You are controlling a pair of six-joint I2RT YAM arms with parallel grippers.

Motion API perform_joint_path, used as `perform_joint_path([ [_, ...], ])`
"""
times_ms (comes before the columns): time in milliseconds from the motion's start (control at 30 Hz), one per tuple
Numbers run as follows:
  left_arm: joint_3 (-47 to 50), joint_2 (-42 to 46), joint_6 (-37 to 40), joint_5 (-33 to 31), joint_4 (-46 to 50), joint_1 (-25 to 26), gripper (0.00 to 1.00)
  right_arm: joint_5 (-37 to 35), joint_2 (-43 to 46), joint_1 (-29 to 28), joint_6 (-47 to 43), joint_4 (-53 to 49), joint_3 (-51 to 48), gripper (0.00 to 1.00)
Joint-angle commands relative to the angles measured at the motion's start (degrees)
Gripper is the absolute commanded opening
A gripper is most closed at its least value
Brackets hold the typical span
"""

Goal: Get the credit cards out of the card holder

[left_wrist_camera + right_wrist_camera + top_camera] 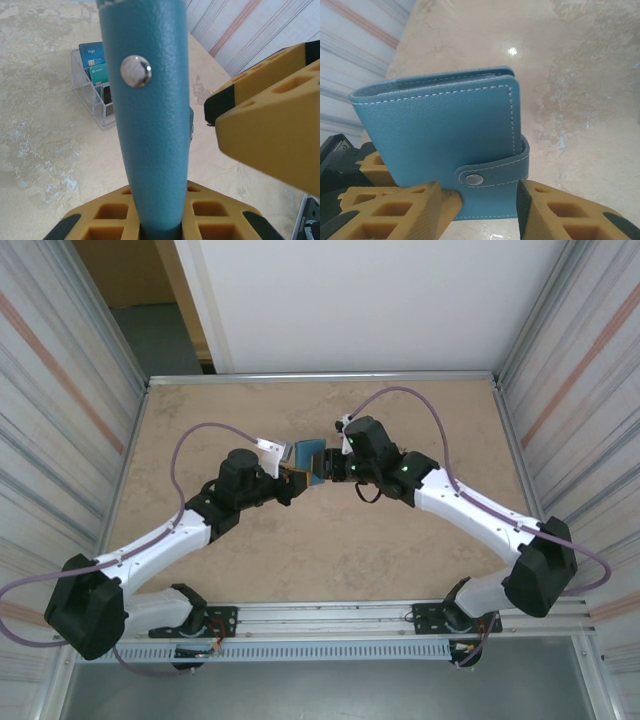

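While left pincer [293, 476] clamps the closed card holder [445, 130] off the worktop [350, 560], right pincer [480, 192] stands open astride the snap strap [495, 172]. Step: unfastening. Next: pinch strap, pop snap. Beyond, credit cards [95, 62] sit in a clear rack [92, 97].

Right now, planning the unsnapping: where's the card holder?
Top view, table centre: teal wallet clamped by the left fingers, right fingers straddling its strap end.

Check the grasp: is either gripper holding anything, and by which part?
The left gripper pinches the closed card holder at the end away from its snap strap. The right gripper is open, its fingers flanking the strap and gripping nothing yet.
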State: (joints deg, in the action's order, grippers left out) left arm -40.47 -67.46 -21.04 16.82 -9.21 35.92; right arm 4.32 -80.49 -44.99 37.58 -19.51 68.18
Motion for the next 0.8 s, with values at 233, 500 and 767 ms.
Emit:
perform_joint_path([
  [233, 0.2, 1.1, -0.5, 1.1, -3.6, -0.7, 0.00, 2.6, -3.1, -0.6, 1.2, 1.6, 2.9, 0.42],
  [500, 0.3, 1.0, -0.5, 2.7, -4.3, -0.7, 0.00, 1.9, -4.2, -0.7, 1.3, 1.4, 2.9, 0.42],
  [767, 0.7, 1.1, -0.6, 3.5, -4.8, -0.6, 0.00, -1.9, -4.3, -0.6, 1.2, -0.6, 3.1, 0.39],
])
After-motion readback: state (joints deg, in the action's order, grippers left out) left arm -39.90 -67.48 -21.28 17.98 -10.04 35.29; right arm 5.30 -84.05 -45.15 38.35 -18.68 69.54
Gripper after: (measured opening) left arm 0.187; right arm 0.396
